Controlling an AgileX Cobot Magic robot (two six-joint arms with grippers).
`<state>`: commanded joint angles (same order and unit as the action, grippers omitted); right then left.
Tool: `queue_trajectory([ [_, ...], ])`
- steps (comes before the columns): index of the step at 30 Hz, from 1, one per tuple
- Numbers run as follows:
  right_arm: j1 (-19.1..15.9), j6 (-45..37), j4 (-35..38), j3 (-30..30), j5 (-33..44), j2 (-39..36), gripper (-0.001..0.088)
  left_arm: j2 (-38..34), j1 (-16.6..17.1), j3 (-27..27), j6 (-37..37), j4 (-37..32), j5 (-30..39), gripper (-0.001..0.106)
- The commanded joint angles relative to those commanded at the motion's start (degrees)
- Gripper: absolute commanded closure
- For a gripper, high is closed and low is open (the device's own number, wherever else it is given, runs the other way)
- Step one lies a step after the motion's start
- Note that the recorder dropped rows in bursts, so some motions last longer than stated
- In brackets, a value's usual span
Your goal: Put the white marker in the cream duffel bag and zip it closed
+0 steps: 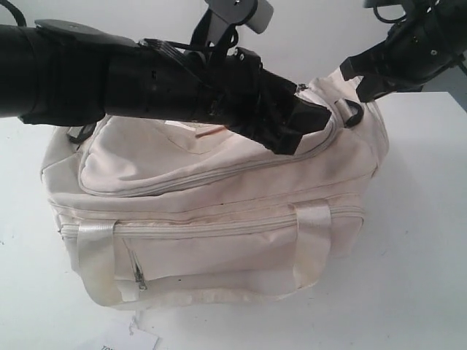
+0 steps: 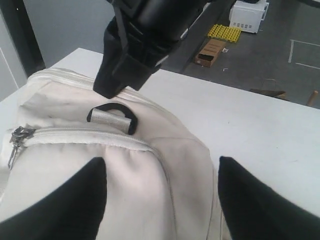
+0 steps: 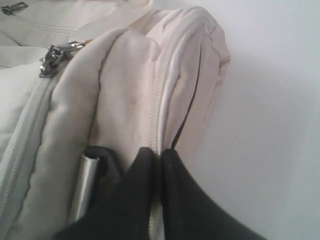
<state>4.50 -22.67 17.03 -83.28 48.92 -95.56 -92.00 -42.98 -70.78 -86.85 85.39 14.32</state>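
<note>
The cream duffel bag (image 1: 219, 189) lies on the white desk (image 1: 430, 240) and fills the middle of the exterior frame, with its front pocket toward the lower edge. At the bag's upper-right end, the right end effector (image 1: 357, 82) is clenched on a fold of cream fabric just beside the black clip (image 1: 352, 113). The left end effector (image 1: 303, 131) reaches in from the upper left and hovers over that same end, released, its 2 fingers (image 2: 75, 200) spread wide. The zip slider (image 2: 15, 140) sits near the clip.
</note>
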Motion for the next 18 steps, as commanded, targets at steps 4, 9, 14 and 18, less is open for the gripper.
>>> queue_trajectory([
  [4, 0.0, 0.34, -1.33, 0.0, 0.1, -1.01, 0.0731, 0.0, 0.0, 0.0, 0.0, 0.0, -3.83, 0.039],
  [9, 0.0, 0.34, -1.82, -0.11, -0.03, -0.56, 0.0342, 0.72, 0.0, 0.0, -0.23, -0.92, -8.4, 0.059],
  [14, 0.0, 1.02, -4.2, -0.11, -2.84, 1.75, 0.0333, 3.12, 0.0, 0.0, -0.23, -5.01, -9.77, 0.105],
  [18, 0.0, -1.47, -4.48, -0.21, -3.73, 3.55, 0.0677, 4.76, 0.47, 0.0, -0.4, -6.9, -15.99, 0.105],
])
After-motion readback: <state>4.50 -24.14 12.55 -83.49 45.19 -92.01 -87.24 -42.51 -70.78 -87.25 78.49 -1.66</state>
